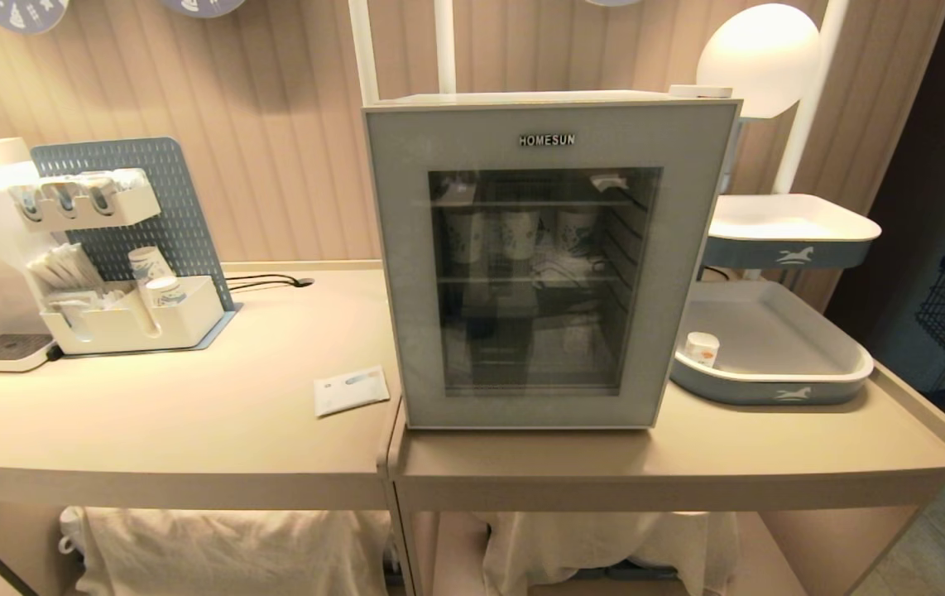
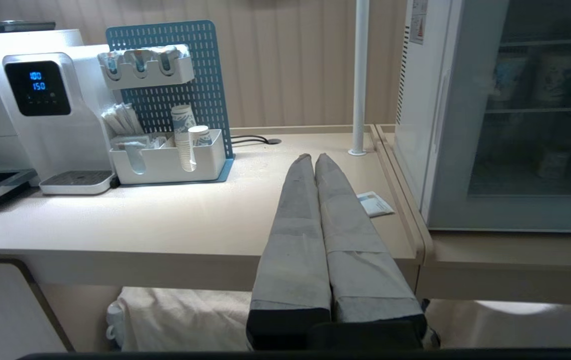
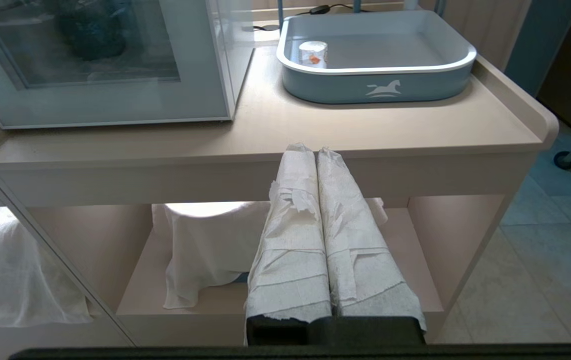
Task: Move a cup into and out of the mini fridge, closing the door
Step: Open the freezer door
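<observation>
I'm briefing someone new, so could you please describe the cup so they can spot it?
Right of the mini fridge sits a grey-blue tray with a white horse emblem. The cup stands alone in its near-left corner: a tiny white tub with an orange mark on its side, far shorter than the patterned paper cups.

- Left gripper (image 2: 314,156): fingers pressed together, grey-wrapped, pointing level and forward, holding nothing.
- Right gripper (image 3: 310,149): fingers pressed together, white-wrapped, held lower, pointing forward, holding nothing.
</observation>
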Robot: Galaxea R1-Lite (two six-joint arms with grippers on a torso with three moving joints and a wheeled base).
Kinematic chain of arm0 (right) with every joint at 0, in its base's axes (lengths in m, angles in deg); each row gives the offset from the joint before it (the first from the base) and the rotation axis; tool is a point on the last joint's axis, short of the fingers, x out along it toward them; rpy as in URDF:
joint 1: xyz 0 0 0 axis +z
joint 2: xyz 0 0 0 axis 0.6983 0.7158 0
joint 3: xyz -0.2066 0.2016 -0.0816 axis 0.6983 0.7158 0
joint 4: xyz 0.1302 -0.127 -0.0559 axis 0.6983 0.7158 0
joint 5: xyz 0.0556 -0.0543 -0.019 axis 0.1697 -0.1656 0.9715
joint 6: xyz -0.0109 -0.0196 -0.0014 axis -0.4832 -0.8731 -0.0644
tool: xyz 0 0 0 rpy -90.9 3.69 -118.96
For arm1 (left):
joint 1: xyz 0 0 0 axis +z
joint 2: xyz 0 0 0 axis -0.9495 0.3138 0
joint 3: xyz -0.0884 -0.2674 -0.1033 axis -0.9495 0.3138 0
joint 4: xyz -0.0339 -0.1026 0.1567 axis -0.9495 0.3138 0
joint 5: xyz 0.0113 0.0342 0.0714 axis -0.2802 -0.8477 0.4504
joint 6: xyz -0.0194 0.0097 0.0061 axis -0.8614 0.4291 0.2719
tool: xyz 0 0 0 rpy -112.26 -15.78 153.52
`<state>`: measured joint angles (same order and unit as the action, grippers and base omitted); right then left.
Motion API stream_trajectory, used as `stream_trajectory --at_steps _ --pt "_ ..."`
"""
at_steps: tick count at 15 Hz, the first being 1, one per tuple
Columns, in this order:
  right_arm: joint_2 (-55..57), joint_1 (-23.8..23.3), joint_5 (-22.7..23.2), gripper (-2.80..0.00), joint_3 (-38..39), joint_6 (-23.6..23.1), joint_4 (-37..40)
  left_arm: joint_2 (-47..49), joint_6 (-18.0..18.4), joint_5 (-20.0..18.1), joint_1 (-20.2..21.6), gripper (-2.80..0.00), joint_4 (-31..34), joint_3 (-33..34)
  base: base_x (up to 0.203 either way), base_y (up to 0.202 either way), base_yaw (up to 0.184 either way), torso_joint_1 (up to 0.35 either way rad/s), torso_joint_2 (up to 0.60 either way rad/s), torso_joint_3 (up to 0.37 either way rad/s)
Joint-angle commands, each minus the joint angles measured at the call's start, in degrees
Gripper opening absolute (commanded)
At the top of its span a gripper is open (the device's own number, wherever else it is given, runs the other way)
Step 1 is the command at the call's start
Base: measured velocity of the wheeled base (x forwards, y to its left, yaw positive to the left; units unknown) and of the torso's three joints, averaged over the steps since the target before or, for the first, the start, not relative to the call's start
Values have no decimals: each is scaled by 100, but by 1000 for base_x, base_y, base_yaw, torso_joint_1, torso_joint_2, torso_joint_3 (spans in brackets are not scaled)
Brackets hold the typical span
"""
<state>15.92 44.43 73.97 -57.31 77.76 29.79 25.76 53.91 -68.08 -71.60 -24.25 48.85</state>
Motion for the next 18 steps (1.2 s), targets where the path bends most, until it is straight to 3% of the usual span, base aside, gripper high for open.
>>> stream_trajectory --at_steps 1,3,5,11,12,14,16,18 --pt "13 4 1 -280 2 1 2 1276 -6 -156 2 -280 689 -986 0 0 0 0 0 0" --pt "13 4 1 -280 2 1 2 2464 -148 -470 -3 -280 663 -1101 0 0 0 0 0 0" --pt "13 4 1 -280 2 4 2 3829 -350 -992 -4 -280 182 -1157 0 0 0 0 0 0" --pt "13 4 -8 -280 2 19 2 8031 -590 -2675 210 -280 -2333 -1560 0 0 0 0 0 0" --pt "13 4 -8 -280 2 19 2 8576 -612 -3049 294 0 -2694 -1712 0 0 0 0 0 0" --pt "13 4 -8 -280 2 19 2 9186 -830 -4553 623 0 -3183 -2101 0 0 0 0 0 0" --pt "13 4 0 -280 2 19 2 9364 -1267 -6017 982 0 -3431 -2361 0 0 0 0 0 0" --pt "13 4 -8 -280 2 19 2 9680 -1238 -6722 1127 0 -4180 -2363 0 0 0 0 0 0"
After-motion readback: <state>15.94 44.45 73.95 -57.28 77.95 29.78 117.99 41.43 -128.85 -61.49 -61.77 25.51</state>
